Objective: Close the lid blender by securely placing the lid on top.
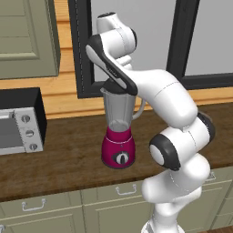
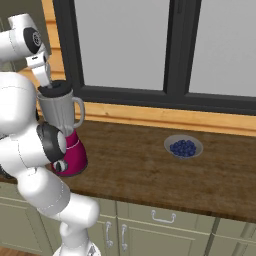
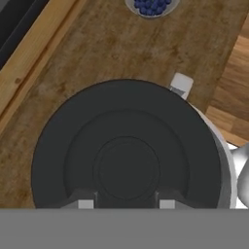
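From the left base view, the blender stands on the desk with the arm bent over its jar, so the top is mostly hidden. Right base view: the lid sits at the jar's rim, hand straight above. Hand view: the lid lies dead centre under the jaws, flat side up; tips look spread either side of the knob, though I can't tell if they're pinching it. I'd guess the next move is straight down.

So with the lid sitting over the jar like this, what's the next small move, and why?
Probably keep hold of the lid and ease it straight down, to seat it. The lid appears to sit on the rim of the blender, covering the jar mouth in the hand view, with the fingertips close at its centre knob. Whether it is fully seated cannot be told.
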Tool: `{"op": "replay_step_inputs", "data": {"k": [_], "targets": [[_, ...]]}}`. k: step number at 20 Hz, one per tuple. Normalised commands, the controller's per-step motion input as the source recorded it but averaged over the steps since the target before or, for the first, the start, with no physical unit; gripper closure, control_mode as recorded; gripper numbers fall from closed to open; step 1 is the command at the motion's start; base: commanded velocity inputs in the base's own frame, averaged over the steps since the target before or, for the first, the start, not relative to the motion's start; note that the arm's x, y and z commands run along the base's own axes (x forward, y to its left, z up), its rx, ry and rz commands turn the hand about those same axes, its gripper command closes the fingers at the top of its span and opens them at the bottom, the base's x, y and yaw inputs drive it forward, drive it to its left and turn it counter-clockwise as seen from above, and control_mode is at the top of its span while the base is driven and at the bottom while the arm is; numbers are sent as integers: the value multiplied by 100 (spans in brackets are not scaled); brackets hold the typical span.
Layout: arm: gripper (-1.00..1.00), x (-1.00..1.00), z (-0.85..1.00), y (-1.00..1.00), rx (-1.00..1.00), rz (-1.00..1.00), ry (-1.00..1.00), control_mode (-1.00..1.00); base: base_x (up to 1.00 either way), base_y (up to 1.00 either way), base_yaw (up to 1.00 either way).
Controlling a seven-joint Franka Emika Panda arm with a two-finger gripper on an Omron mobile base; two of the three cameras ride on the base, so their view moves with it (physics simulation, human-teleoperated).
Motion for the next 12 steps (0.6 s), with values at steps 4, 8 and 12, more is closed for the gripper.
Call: {"op": "replay_step_inputs", "data": {"k": [4, 8, 12], "targets": [[100, 0, 0, 28, 0, -8, -1, -100, 0, 0, 0], [100, -25, 0, 10, 0, -3, 0, -100, 0, 0, 0], [100, -32, 0, 0, 0, 0, 0, -100, 0, 0, 0]]}}
